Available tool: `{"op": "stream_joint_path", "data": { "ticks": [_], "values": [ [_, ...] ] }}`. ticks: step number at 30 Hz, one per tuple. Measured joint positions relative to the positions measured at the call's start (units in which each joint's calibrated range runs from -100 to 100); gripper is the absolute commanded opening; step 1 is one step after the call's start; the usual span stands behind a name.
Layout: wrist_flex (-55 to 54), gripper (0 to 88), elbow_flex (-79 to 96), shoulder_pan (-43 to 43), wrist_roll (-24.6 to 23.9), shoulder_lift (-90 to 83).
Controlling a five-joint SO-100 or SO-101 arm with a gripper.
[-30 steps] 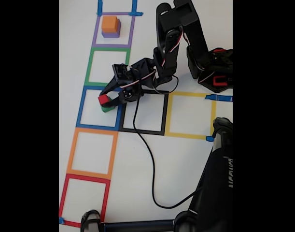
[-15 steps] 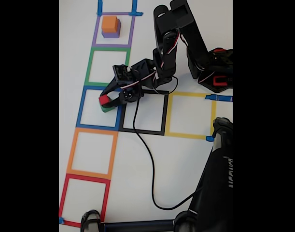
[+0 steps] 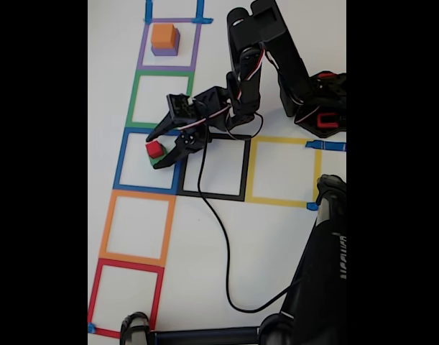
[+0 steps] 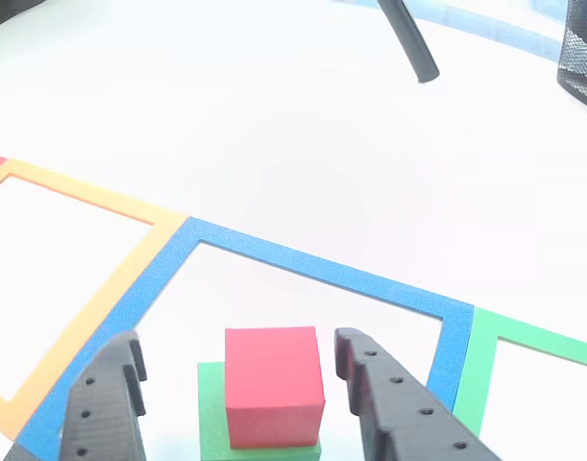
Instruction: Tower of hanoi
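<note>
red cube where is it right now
In the fixed view, the red cube sits on the green block inside the blue square, between the open end effector's fingers.

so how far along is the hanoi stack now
Done: the red cube sits on the green block inside the blue square, and an orange cube sits on a purple block in the purple square. In hand: nothing; the gripper straddles the red cube, jaws open, not touching. Left: merging both stacks.

A red cube [image 4: 273, 384] tops a green block [image 4: 216, 415] inside the blue-taped square [image 4: 322, 277], between black fingers [image 4: 394, 403].
</note>
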Motion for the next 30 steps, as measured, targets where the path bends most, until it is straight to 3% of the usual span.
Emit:
{"op": "stream_joint_path", "data": {
  "ticks": [8,13,16,22,30],
  "values": [
    [1.5,18.4,0.0,-0.2,0.0,-9.0],
    [9.4,8.2,-0.9,-1.6,0.0,-19.7],
    [18.5,0.2,-2.1,-2.1,0.2,-28.1],
    [41.5,0.1,-6.5,-1.6,-0.2,-44.2],
    [76.4,0.1,-12.9,7.7,-0.2,-59.6]
  ]
}}
